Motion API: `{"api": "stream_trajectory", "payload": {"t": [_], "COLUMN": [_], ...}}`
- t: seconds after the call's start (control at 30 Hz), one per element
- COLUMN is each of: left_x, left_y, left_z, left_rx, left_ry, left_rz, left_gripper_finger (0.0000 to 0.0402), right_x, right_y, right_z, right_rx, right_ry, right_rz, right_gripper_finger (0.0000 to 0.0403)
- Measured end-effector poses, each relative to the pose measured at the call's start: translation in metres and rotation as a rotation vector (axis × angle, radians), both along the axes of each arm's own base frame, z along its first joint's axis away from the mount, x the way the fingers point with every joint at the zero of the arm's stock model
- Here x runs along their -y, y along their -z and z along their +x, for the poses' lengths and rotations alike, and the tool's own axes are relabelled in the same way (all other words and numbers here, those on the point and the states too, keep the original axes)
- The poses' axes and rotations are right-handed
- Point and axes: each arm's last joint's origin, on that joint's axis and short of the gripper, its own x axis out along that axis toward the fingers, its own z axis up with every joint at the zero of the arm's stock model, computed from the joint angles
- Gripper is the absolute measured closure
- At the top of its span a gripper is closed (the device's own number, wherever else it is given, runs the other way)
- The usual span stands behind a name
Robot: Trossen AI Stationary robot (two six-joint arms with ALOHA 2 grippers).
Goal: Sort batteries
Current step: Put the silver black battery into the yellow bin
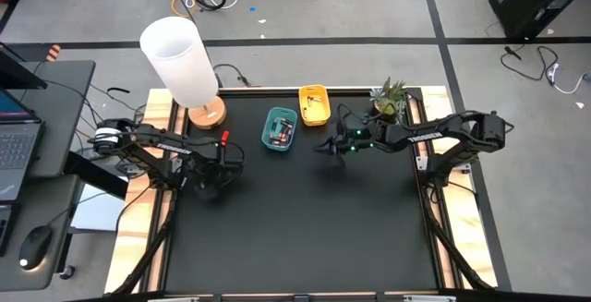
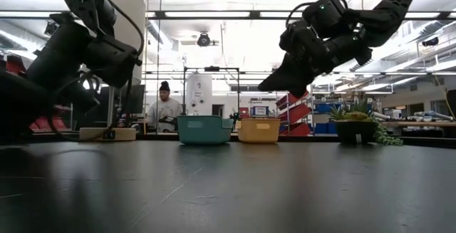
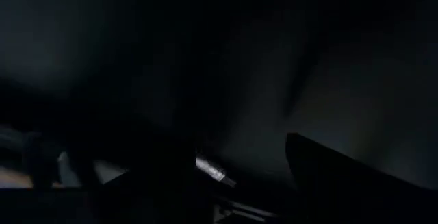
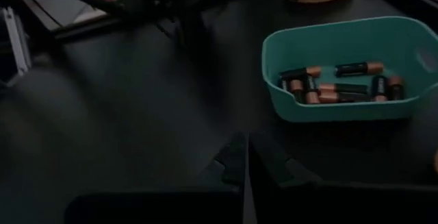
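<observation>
While the left gripper is hanging low at the black table's left edge, its jaws not discernible, batteries are lying in the teal bin, and the right gripper is hovering beside it, jaws pressed together.

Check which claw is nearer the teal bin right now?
Right, by a little. The right claw is shut and hangs above the mat just off the teal bin, on the yellow bin's side. The left claw sits farther off, by the lamp.
</observation>
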Motion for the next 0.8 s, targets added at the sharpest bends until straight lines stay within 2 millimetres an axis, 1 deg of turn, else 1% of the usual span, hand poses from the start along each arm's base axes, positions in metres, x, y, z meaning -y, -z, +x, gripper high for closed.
{"api": "stream_trajectory", "payload": {"t": [0.1, 0.3, 0.47, 0.57, 0.67, 0.8], "left_x": [-0.001, -0.001, -0.001, -0.001, 0.000, 0.005], "left_y": [0.000, 0.001, 0.001, 0.001, 0.001, 0.000], "left_z": [0.000, 0.003, 0.003, 0.003, 0.003, 0.003], "left_rx": [-0.007, 0.007, 0.000, 0.001, 0.004, 0.004], "left_ry": [-0.103, -0.273, -0.355, -0.359, -0.358, -0.281], "left_rz": [0.075, 0.146, 0.181, 0.176, 0.129, -0.095], "left_gripper_finger": [0.0143, 0.0110, 0.0101, 0.0101, 0.0101, 0.0101], "right_x": [-0.004, -0.016, -0.033, -0.044, -0.054, -0.067], "right_y": [-0.001, -0.001, -0.001, -0.001, -0.002, -0.003], "right_z": [0.002, 0.005, 0.009, 0.010, 0.012, 0.013], "right_rx": [0.015, 0.010, 0.003, 0.000, 0.004, 0.021], "right_ry": [-0.002, 0.016, 0.038, 0.066, 0.086, 0.094], "right_rz": [0.027, 0.056, 0.077, 0.097, 0.110, 0.108], "right_gripper_finger": [0.0395, 0.0396, 0.0395, 0.0395, 0.0398, 0.0402]}}
